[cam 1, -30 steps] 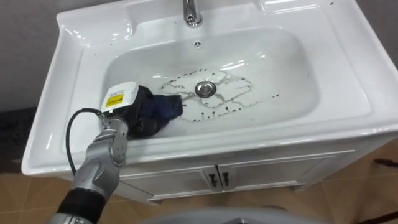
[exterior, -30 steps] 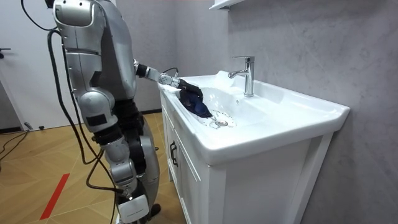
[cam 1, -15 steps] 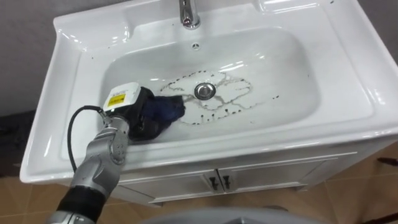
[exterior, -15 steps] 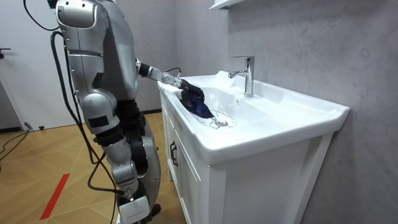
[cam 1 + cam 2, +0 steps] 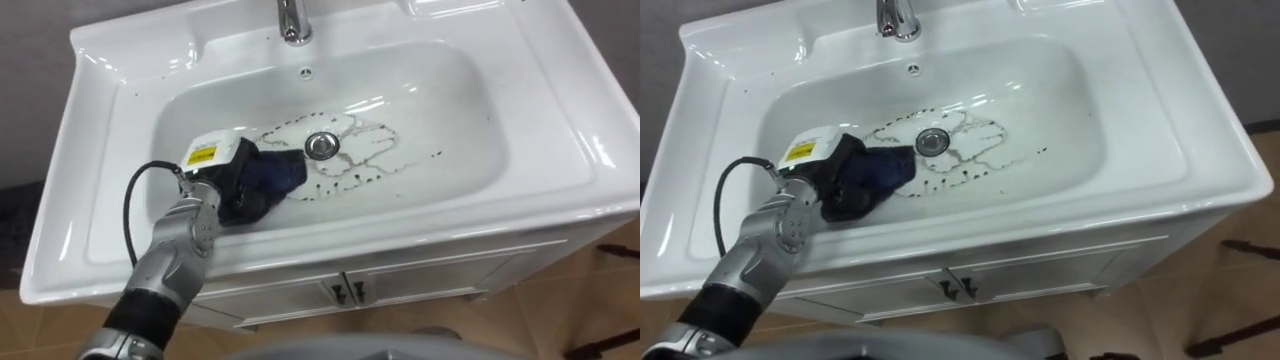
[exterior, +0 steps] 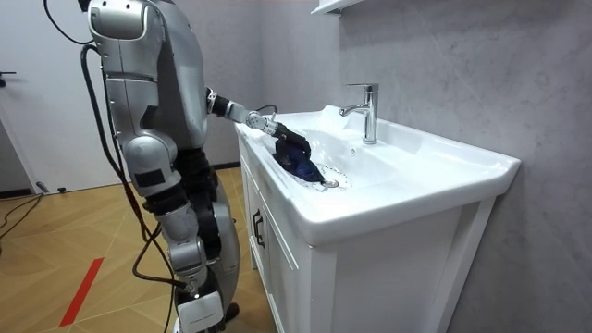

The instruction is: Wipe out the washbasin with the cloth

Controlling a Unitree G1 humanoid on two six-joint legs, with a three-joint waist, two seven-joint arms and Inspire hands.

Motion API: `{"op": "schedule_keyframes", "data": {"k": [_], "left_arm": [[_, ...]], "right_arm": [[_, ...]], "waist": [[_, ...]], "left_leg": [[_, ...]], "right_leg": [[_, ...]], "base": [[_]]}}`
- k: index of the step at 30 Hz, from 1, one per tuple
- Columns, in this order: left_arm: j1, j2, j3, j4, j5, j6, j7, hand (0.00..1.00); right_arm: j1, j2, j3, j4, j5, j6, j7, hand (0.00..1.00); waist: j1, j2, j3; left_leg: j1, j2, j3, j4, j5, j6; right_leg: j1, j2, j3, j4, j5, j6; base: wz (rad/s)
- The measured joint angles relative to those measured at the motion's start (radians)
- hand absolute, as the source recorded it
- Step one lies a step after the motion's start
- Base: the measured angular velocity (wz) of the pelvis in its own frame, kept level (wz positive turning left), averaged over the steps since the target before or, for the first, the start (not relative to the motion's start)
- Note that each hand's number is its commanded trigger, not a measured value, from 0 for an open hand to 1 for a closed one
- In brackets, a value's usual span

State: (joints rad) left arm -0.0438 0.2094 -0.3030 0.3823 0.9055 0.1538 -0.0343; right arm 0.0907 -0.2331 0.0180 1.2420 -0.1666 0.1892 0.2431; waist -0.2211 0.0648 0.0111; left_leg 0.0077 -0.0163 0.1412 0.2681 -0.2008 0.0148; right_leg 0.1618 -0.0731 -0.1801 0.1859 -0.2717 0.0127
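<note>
- The white basin [image 5: 540, 120] sits on a white cabinet [image 5: 420, 282]. In the room view the robot stands at the basin's front edge and reaches its left arm over the rim into the bowl. The right half of the bowl, the back wall and the broad rim look white and clean, though I cannot tell whether they have been wiped or were never dirty.
- The left hand [image 5: 234, 186] is low in the left part of the bowl, just left of the centre. Its fingers look curled into a bunched cloth, clamped on it rather than spread flat.
- The cloth [image 5: 278, 172] is dark blue. It is in that hand, and its free end lies on the bowl floor pointing towards the middle, just beside the soiled patch.
- The dark marks [image 5: 358, 152] form a ragged ring of lines and specks around the middle of the bowl floor, with a few stray specks trailing off to the right. The cloth's tip touches only their left edge, so by my reading the main dirt has hardly been cleared and most of the wiping is yet to do.
- The tap [image 5: 291, 20] stands at the back rim, well apart from the hand.
- The drain [image 5: 321, 145] lies inside the ring of marks, just right of the cloth's tip. A sweep to the right across it looks like the work that is left.
</note>
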Motion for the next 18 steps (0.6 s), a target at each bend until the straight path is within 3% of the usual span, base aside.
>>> {"op": "schedule_keyframes", "data": {"k": [7, 18], "left_arm": [[-0.018, -0.037, -0.02, 0.0, -0.007, 0.011, -0.021, 1.0], [-0.09, -0.066, -0.159, 0.002, -0.01, 0.02, -0.048, 1.0]], "right_arm": [[-0.017, 0.004, 0.0, 0.003, -0.006, 0.009, 0.021, 0.0], [-0.026, 0.027, 0.035, 0.012, 0.0, 0.022, 0.022, 0.0]], "waist": [[-0.026, -0.01, -0.001], [-0.061, -0.01, -0.0006]], "left_leg": [[-0.001, 0.0, -0.001, 0.001, 0.0, 0.0], [-0.006, -0.001, -0.002, 0.002, 0.0, 0.0]], "right_leg": [[0.002, 0.0, 0.0, 0.0, 0.0, 0.0], [-0.005, -0.001, -0.002, -0.001, 0.0, 0.001]], "base": [[0.01], [0.01]]}}
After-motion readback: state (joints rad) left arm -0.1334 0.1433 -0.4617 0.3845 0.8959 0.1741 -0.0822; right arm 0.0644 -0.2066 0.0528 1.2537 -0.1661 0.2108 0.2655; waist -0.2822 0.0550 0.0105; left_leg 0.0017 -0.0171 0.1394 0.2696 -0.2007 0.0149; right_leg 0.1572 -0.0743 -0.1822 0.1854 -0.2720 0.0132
